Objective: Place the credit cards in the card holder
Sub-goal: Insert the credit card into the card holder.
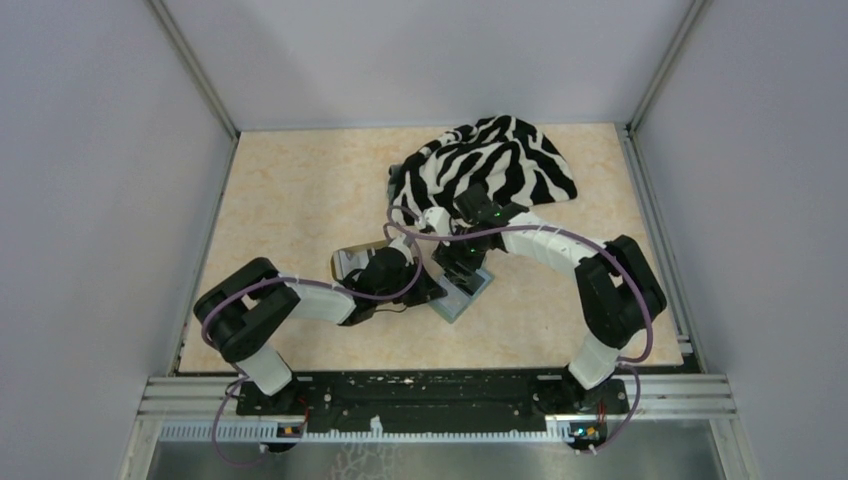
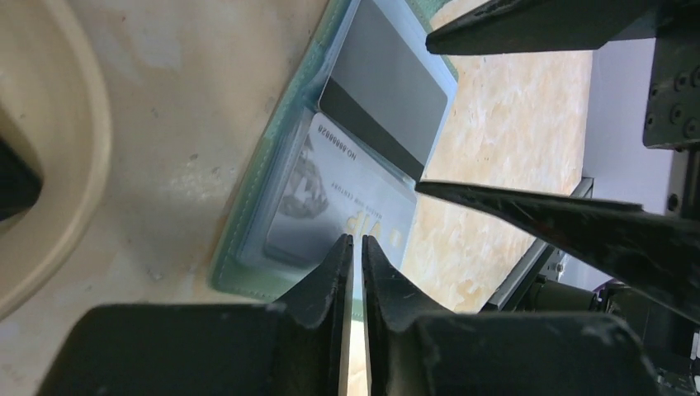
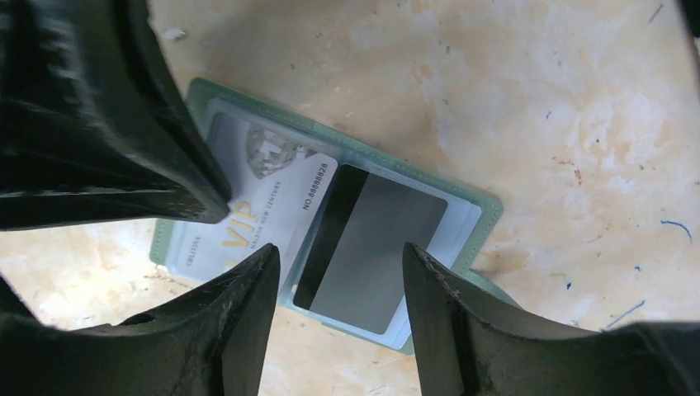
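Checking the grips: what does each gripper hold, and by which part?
Right gripper: nothing, jaws open astride the grey card. Left gripper: nearly shut, tips on the card holder; grip unclear.

Both arms reach inward from their side-by-side bases and meet near the middle of the workspace. The left arm lies low, its elbow folded out to the far left and its forearm stretched rightward. The right arm doubles back from a raised elbow on the far right, forearm sweeping left, wrist turned downward. The left gripper has its two fingers drawn almost together, with only a thin slit between them. The right gripper, just beside it, has its jaws standing apart, fingertips pointing down.
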`<state>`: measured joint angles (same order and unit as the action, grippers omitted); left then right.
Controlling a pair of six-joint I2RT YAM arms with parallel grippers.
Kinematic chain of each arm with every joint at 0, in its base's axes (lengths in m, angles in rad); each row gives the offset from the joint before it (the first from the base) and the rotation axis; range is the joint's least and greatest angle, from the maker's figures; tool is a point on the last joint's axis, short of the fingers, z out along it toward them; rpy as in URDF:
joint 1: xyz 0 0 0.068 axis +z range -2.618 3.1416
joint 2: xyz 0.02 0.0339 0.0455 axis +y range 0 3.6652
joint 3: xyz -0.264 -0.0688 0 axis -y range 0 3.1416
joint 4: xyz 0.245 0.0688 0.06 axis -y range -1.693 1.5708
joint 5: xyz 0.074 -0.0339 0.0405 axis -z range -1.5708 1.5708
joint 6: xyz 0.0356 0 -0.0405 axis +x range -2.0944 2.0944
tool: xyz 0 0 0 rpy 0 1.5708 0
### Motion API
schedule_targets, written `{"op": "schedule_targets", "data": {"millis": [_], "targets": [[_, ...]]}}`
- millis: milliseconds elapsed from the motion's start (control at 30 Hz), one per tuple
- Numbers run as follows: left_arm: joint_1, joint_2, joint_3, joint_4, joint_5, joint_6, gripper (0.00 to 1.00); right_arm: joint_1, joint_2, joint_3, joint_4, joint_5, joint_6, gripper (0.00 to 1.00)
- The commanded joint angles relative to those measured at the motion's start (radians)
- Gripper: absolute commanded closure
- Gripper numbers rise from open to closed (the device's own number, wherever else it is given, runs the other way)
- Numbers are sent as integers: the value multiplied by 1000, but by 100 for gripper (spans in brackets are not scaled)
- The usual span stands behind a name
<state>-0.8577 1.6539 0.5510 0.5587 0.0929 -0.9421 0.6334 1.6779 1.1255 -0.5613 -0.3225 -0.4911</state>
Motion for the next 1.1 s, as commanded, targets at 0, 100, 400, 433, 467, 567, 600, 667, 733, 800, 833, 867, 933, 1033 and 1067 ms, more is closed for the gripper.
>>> {"op": "schedule_targets", "data": {"millis": [0,100,400,433,467,567,600,667,733,800,833,867,933,1033,1067], "targets": [[-6,-31,-68,-49,-40,15,86,36,13,8,51,188,-17,44],[-6,-38,-86,-39,-41,9,86,63,21,4,52,231,-27,44],[-6,-51,-131,4,-48,-11,87,117,78,17,29,308,-36,38],[-6,-52,-134,5,-48,-12,87,119,83,20,26,307,-35,38],[-6,-55,-136,6,-49,-12,87,122,84,20,23,304,-34,37],[-6,-57,-136,6,-48,-11,87,133,87,23,19,305,-32,36],[-6,-57,-134,6,-48,-11,88,140,89,22,18,313,-34,35],[-6,-57,-131,6,-47,-9,88,146,97,24,15,319,-36,35],[-6,-56,-128,6,-44,-9,88,149,100,26,8,315,-34,35],[-5,-56,-128,7,-43,-9,88,153,98,30,0,308,-32,34],[-5,-56,-129,8,-42,-9,88,155,95,32,-4,300,-31,33],[-6,-56,-129,9,-42,-9,88,156,94,32,-9,291,-30,33],[-6,-57,-131,10,-42,-9,88,161,96,33,-12,289,-33,33],[-7,-57,-131,12,-41,-7,88,168,110,33,-11,313,-38,32],[-6,-56,-131,13,-40,-7,88,169,117,31,-11,331,-39,32]]}}
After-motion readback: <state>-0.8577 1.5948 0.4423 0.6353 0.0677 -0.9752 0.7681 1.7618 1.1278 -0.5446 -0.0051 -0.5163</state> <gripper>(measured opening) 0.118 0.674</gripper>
